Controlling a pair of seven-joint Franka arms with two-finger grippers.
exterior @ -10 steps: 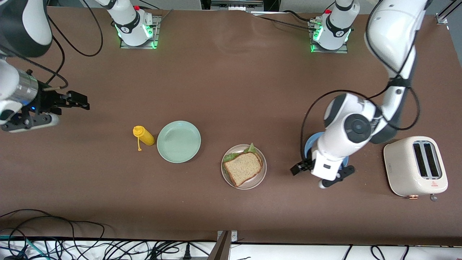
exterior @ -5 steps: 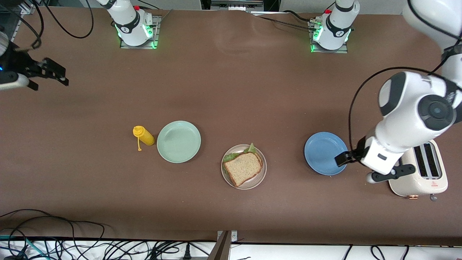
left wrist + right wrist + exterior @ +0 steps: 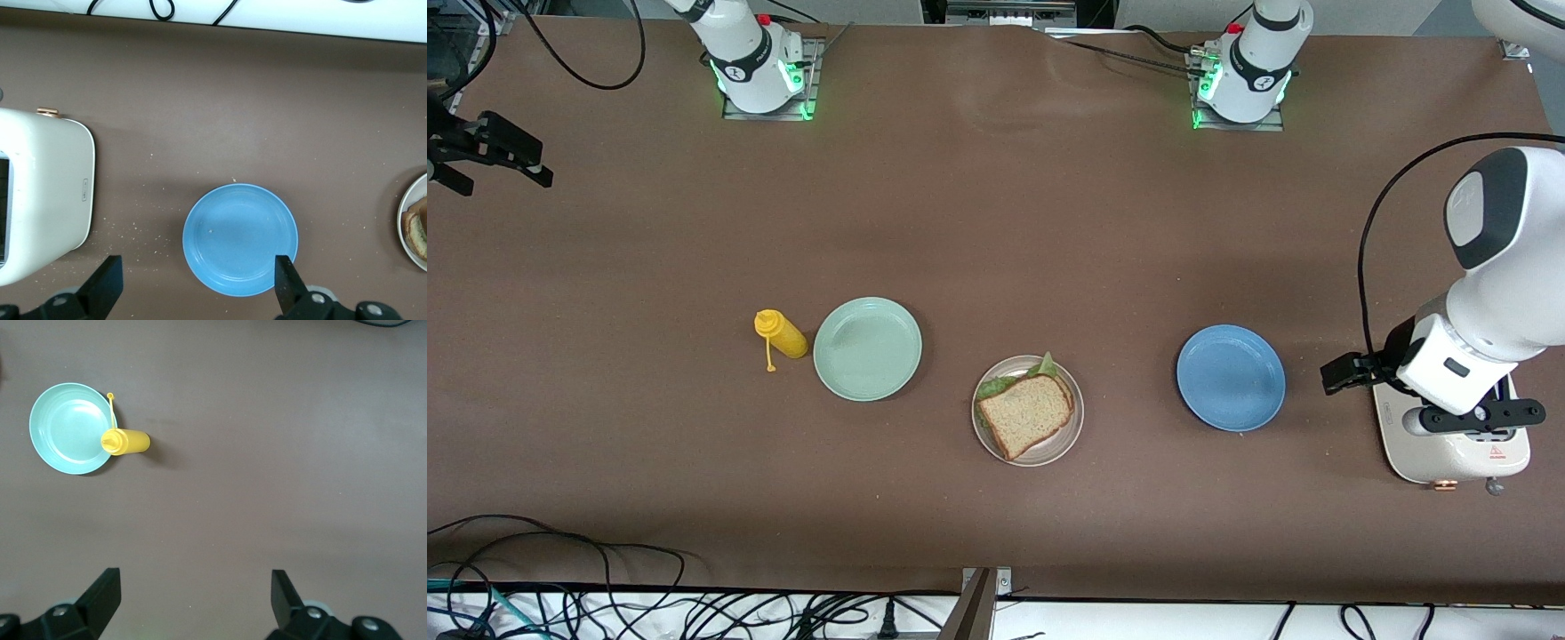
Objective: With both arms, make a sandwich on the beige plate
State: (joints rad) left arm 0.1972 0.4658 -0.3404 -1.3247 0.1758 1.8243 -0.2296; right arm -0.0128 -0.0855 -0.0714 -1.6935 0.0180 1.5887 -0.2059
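A finished brown wholegrain sandwich [image 3: 1025,411] with ruffled green lettuce sits on the round beige plate [image 3: 1071,436] mid-surface. Both pincers hang released and empty: left pincer [image 3: 1343,373] beside the cream toaster [image 3: 1449,449], right pincer [image 3: 494,156] over the surface's edge, likely clearing away.

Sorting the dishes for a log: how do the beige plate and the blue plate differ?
The beige plate carries the sandwich; the blue plate is bare. The beige plate lies nearer the front camera, mid-table; the blue plate lies toward the left arm's end, by the toaster. Both are round, rimmed and look alike in size.
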